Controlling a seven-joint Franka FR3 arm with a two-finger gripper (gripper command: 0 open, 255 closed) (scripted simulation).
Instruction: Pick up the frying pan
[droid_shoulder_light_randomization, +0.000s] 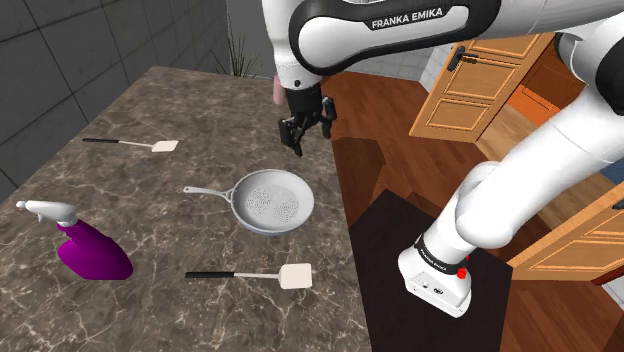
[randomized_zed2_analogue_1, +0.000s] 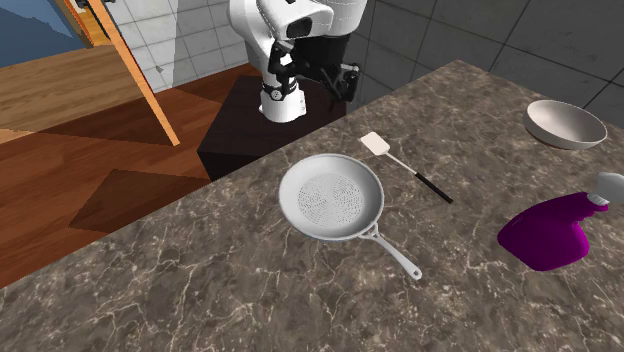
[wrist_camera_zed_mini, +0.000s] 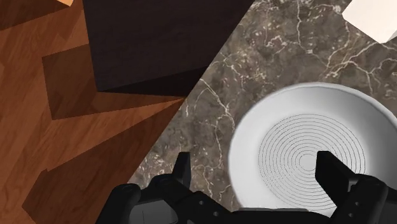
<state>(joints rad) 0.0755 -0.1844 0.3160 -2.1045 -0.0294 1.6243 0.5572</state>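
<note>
Pan (droid_shoulder_light_randomization: 273, 201) on counter (droid_shoulder_light_randomization: 170, 100), spatula (droid_shoulder_light_randomization: 290, 276) near, bottle (droid_shoulder_light_randomization: 92, 252) beyond pan handle.

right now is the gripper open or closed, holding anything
Gripper: open, holding nothing; the frying pan lies below it, untouched.

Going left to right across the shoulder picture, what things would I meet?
Purple spray bottle → frying pan → robot's dark stand. Left out, since they overlap those sideways: the far spatula, the near spatula and the gripper.
</note>
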